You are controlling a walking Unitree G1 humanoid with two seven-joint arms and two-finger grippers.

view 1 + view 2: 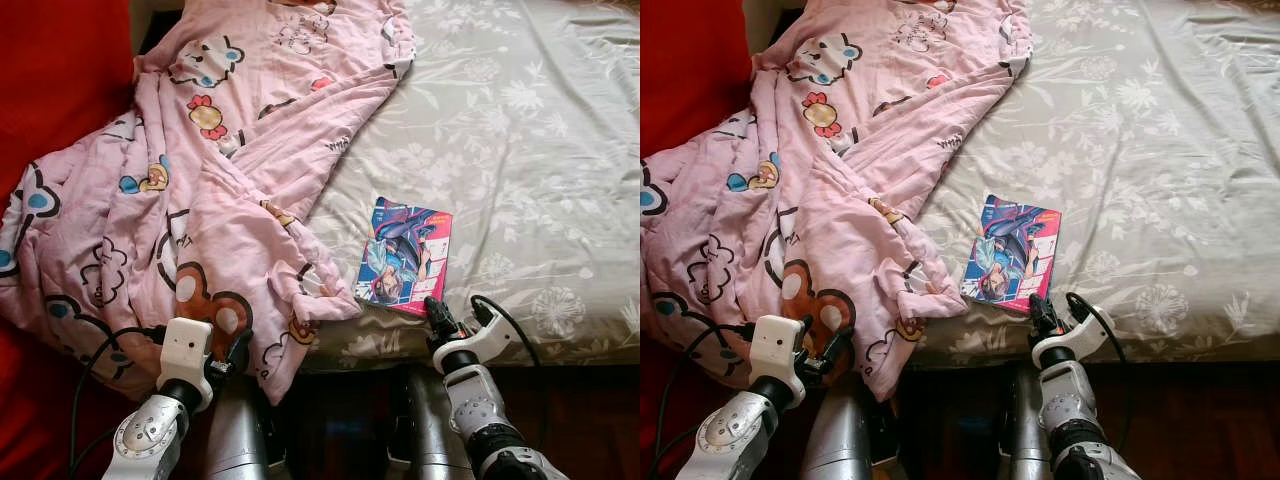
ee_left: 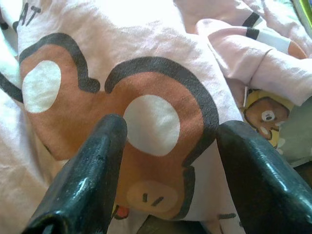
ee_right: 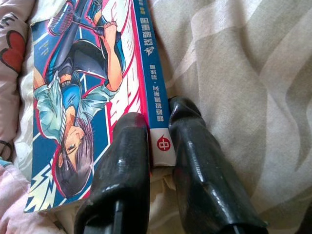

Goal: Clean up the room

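Book (image 1: 404,256) at bed (image 1: 540,150) front edge: your right gripper (image 3: 161,146) clenches spine corner; left gripper (image 2: 165,146) spread over blanket (image 1: 180,200).

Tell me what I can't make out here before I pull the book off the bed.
- Book underside and back cover: lies flat on the bed sheet.
- Right gripper pinches the spine corner; the fingers hide how deep the grip goes.
- Bed beneath the pink blanket: covered in the eye views.
- Left gripper, open over the blanket: contact unclear.
- Spine lettering: too small to read.
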